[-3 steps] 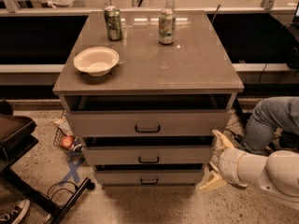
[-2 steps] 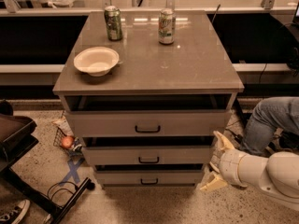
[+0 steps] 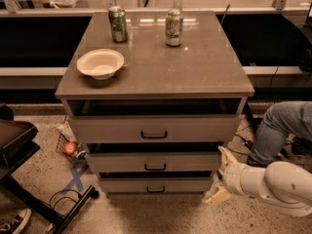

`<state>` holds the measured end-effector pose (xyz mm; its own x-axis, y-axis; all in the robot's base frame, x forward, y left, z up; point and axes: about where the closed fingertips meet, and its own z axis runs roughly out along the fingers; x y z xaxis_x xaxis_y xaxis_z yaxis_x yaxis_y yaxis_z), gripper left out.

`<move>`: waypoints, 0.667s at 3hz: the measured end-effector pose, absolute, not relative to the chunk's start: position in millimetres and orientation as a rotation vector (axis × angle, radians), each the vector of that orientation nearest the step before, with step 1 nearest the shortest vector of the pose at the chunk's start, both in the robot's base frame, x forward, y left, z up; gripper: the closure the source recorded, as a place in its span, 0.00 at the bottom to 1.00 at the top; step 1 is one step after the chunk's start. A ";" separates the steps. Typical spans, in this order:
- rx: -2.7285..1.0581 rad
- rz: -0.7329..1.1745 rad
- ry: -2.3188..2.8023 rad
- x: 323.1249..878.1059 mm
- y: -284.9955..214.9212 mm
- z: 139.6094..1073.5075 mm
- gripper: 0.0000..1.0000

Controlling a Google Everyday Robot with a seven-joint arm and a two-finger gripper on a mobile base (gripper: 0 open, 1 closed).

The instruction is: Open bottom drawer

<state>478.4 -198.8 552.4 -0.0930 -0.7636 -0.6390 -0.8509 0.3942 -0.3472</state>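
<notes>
The grey-taupe cabinet [image 3: 155, 72] has three drawer fronts, each with a black bar handle. The bottom drawer [image 3: 156, 185] is the lowest and narrowest front, with a small black handle [image 3: 156, 189]; it stands pulled out a little, with a dark gap above it. My gripper [image 3: 220, 176] is at the cabinet's lower right corner, level with the middle and bottom drawers. Its two pale fingers are spread apart, one pointing up beside the middle drawer [image 3: 155, 161] and one down beside the bottom drawer. It holds nothing. My white arm [image 3: 273, 185] comes in from the right.
On the cabinet top stand a white bowl [image 3: 100, 63] and two cans [image 3: 118, 24] [image 3: 173, 27]. A person's knee in jeans [image 3: 280, 128] is at the right. A black stand and cables [image 3: 58, 206] lie at the lower left, a small basket [image 3: 69, 147] beside the cabinet.
My gripper and arm have moved down a little beside the cabinet's lower right corner. The drawers stand as before.
</notes>
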 end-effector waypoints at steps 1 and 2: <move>-1.395 0.189 1.906 485.0 -212.3 490.0 0.00; -1.405 0.249 1.903 495.0 -213.7 415.9 0.00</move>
<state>495.0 -213.7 415.9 -0.1216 -0.7418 -0.6595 -0.8865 0.3801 -0.2641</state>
